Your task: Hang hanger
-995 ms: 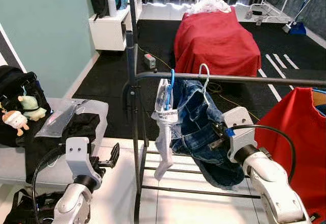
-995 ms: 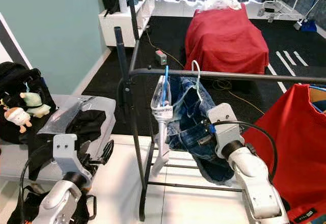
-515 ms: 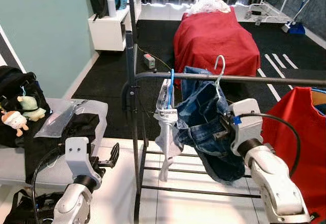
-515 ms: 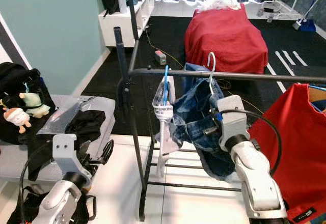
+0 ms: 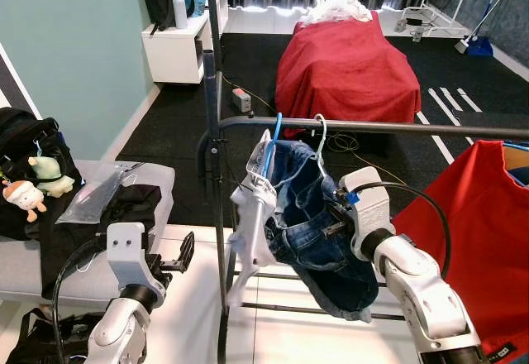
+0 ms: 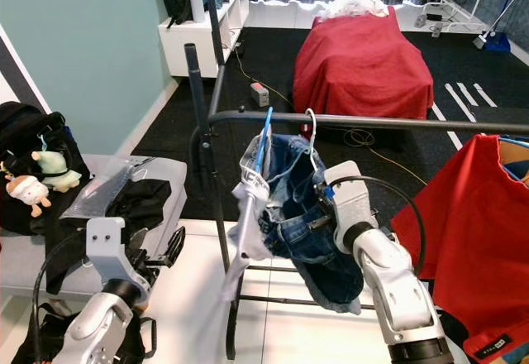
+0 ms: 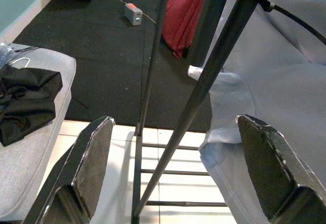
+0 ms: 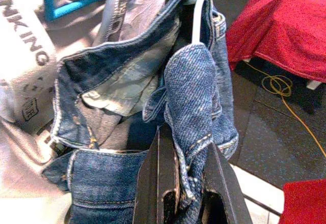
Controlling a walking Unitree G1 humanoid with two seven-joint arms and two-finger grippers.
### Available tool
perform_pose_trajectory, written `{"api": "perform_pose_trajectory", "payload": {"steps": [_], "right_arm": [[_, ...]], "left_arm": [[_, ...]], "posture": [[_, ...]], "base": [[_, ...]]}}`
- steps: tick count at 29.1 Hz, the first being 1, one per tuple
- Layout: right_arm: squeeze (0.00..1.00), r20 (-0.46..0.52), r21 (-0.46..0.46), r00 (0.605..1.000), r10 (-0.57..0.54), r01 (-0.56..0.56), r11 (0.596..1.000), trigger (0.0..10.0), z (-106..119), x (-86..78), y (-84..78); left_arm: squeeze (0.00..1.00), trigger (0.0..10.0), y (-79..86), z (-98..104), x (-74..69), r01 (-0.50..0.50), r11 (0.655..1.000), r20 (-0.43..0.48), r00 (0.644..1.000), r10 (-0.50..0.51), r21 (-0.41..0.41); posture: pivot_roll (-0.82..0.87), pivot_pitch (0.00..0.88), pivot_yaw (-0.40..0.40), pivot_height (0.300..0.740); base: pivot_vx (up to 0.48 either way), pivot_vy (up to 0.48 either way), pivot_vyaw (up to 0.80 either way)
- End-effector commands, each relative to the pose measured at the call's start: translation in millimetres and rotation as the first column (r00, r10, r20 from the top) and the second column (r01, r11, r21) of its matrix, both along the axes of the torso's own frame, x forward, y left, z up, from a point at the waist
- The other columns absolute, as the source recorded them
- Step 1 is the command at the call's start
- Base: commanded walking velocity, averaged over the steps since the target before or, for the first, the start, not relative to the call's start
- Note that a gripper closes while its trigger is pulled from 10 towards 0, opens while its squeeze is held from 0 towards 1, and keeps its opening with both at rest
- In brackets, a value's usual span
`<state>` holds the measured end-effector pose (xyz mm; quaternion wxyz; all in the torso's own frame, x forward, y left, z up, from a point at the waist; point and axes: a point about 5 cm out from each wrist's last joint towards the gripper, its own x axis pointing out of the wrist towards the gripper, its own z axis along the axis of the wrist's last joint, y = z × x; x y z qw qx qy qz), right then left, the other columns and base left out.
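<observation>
A pair of blue jeans (image 5: 310, 232) hangs on a white hanger (image 5: 319, 135). The hanger's hook is at the dark rail (image 5: 397, 126) of the clothes rack; I cannot tell if it rests on it. My right gripper (image 5: 335, 215) is shut on the jeans; in the right wrist view a fold of denim (image 8: 189, 107) is pinched between the black fingers (image 8: 159, 183). Just to the left, a blue hanger (image 5: 275, 136) carries a white garment (image 5: 252, 232). My left gripper (image 5: 182, 252) is low at the left, open and holding nothing, with its fingers (image 7: 91, 163) wide apart.
A red cloth bin with clothes in it stands at the right. The rack's upright pole (image 5: 216, 182) stands between my arms. A grey box (image 5: 157, 182) with black clothes and a black bag with plush toys (image 5: 29, 182) lie left. A red-covered bed (image 5: 347, 58) stands behind.
My right gripper has carried the jeans and white hanger left and down; the hook, raised above the rail half a second ago, is now at the rail beside the blue hanger. The white garment swung left.
</observation>
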<state>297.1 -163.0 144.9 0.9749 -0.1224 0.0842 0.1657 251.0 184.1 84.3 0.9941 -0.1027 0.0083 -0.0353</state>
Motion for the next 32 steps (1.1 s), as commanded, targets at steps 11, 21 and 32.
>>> {"api": "perform_pose_trajectory", "payload": {"steps": [11, 21, 32], "right_arm": [[1.0, 0.019, -0.006, 1.0, -0.022, 0.022, 1.0, 10.0, -0.4, -3.4, -3.1], [1.0, 0.034, 0.201, 0.999, 0.002, -0.009, 0.98, 10.0, -5.8, -19.1, -6.0], [0.0, -0.001, 0.172, 0.961, -0.275, 0.271, 0.947, 10.0, -32.9, -48.4, -64.3]], "left_arm": [[0.0, 10.0, 1.4, -3.5, -2.7, 0.0, 1.0, -0.015, 1.0, 0.0, -0.005], [0.0, 10.0, -0.7, -1.8, -2.5, 0.031, 0.999, -0.008, 1.0, -0.031, 0.012], [0.0, 10.0, -1.3, -3.7, -0.9, 0.054, 0.998, -0.035, 0.998, -0.053, 0.021]], "posture": [[-0.03, 0.053, -0.016, 0.74], [-0.03, 0.053, -0.016, 0.74], [-0.05, 0.055, -0.012, 0.74]], "base": [[0.0, 0.0, 0.0], [0.0, 0.0, 0.0], [0.0, 0.0, 0.0]]}}
